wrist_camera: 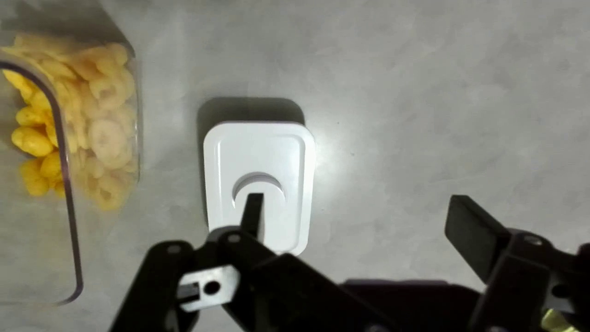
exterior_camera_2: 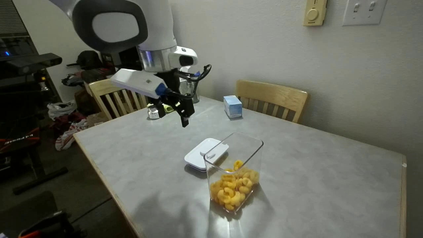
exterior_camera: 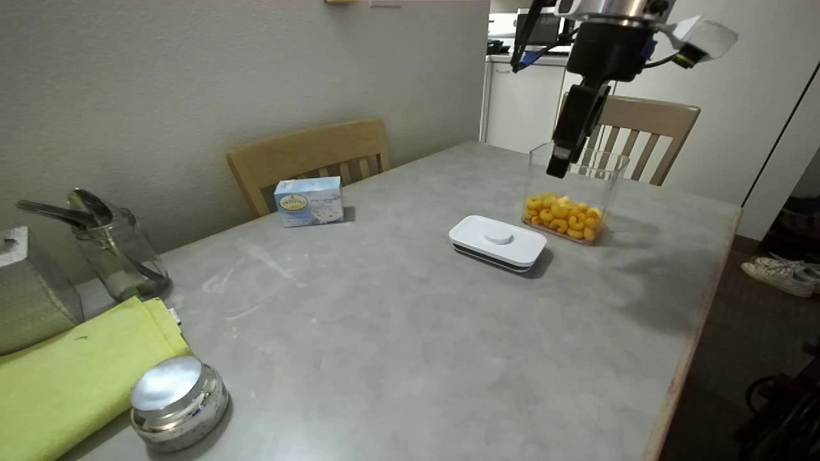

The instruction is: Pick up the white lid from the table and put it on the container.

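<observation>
The white lid (exterior_camera: 471, 232) lies flat on the grey table (exterior_camera: 384, 358), its round knob up. Close beside it stands the container (exterior_camera_2: 257, 158), a clear open-topped tub with yellow-orange pieces in the bottom. My gripper (wrist_camera: 357, 200) is open, with nothing between its fingers. In both exterior views the gripper (exterior_camera_2: 173, 118) hangs above the table, well clear of it. Seen from the wrist, one finger covers part of the lid (wrist_camera: 258, 147) and its knob, while the other is over bare tabletop. The container's rim (wrist_camera: 64, 157) shows at that view's left edge, partly cut off.
A light-blue box (exterior_camera: 311, 202) stands near the wall-side chair (exterior_camera: 314, 144). A shiny metal jar (exterior_camera: 179, 400), a yellow cloth (exterior_camera: 96, 365), a glass jar with utensils (exterior_camera: 128, 262) and a grey box (exterior_camera: 35, 301) sit at one end. Another chair (exterior_camera_2: 115, 96) is at that end.
</observation>
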Controlling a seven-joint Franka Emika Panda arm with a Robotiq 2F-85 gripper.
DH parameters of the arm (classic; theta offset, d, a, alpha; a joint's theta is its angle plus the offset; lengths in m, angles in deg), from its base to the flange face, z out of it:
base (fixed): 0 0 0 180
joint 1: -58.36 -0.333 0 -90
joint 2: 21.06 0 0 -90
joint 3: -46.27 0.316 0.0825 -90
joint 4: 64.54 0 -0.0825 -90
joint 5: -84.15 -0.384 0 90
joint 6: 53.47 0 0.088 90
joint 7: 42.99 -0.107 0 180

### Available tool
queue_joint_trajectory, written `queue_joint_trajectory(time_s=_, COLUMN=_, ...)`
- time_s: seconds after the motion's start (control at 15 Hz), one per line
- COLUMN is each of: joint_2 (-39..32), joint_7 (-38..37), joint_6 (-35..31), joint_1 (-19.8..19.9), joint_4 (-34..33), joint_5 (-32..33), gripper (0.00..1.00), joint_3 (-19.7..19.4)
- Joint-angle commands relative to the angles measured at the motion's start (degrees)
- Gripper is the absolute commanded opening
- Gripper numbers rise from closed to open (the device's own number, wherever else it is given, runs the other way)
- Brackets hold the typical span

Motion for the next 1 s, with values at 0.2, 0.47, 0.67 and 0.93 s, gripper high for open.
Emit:
queue_joint_trajectory(time_s=0.2, joint_2=-13.4, joint_7=8.8, joint_6=-0.6, joint_1=4.9, joint_4=-10.7, joint_5=2.3, gripper=1.00, joint_3=4.8)
queue_joint_trajectory(time_s=0.47, joint_2=-19.2, joint_7=9.4, joint_6=-2.6, joint_1=7.2, joint_4=-13.7, joint_5=7.6, gripper=1.00, joint_3=5.5)
queue_joint_trajectory(time_s=0.67, joint_2=-18.6, joint_7=7.5, joint_6=-1.9, joint_1=8.1, joint_4=-12.9, joint_5=7.9, gripper=1.00, joint_3=6.6)
queue_joint_trajectory(time_s=0.93, joint_2=-20.2, joint_7=7.5, joint_6=-3.5, joint_1=8.6, joint_4=-13.4, joint_5=7.8, gripper=1.00, joint_3=7.3)
